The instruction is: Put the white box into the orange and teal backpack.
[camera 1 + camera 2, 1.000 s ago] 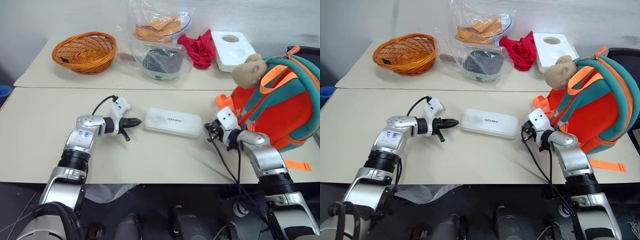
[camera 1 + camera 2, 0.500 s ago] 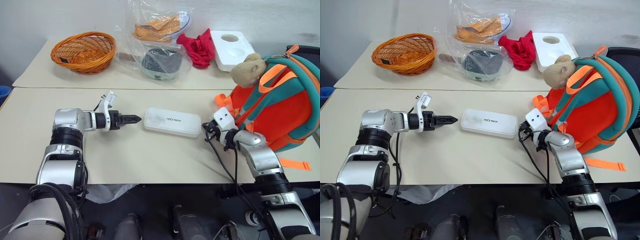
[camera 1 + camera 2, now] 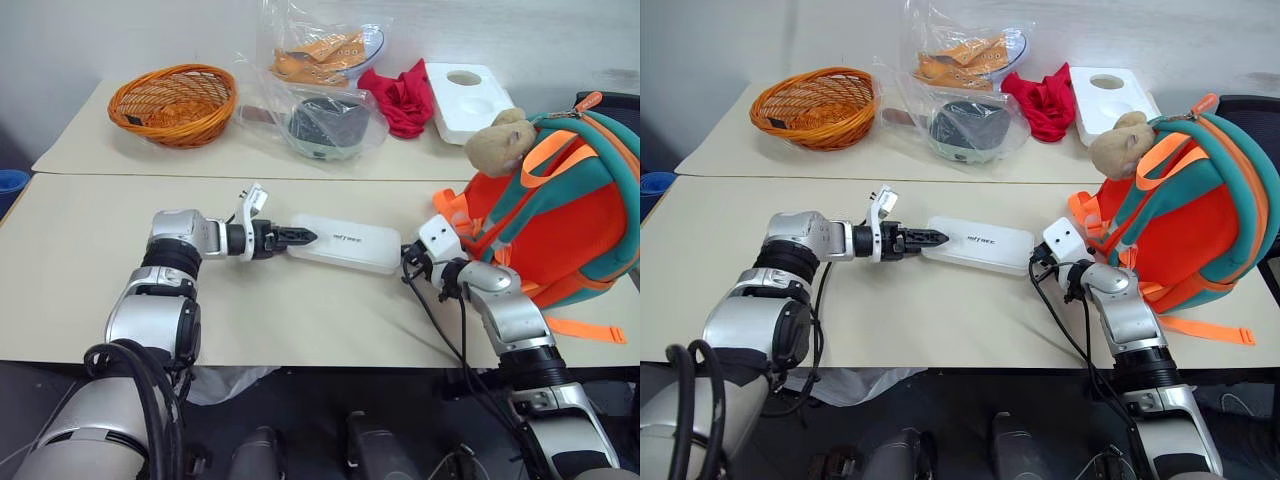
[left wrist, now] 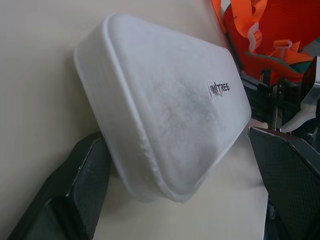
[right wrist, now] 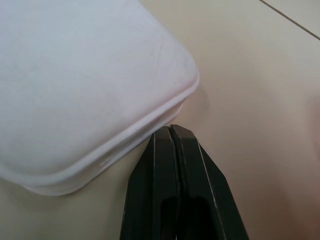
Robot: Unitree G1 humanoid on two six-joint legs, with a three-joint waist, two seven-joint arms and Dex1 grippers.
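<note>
The white box lies flat on the near table, its dark lettering facing up. My left gripper is open at the box's left end, and in the left wrist view its two black fingers stand wide on either side of the white box. My right gripper is shut, with its tips against the box's right end corner. The orange and teal backpack stands upright at the right, just behind my right gripper, with a tan plush toy on top.
On the far table are an orange wicker basket, clear plastic bags with items inside, a red cloth and a white foam tray. An orange strap trails from the backpack toward the table's front edge.
My left gripper has opened, rolled and moved right until its fingers straddle the box's left end. The right gripper has stayed shut at the box's right end.
</note>
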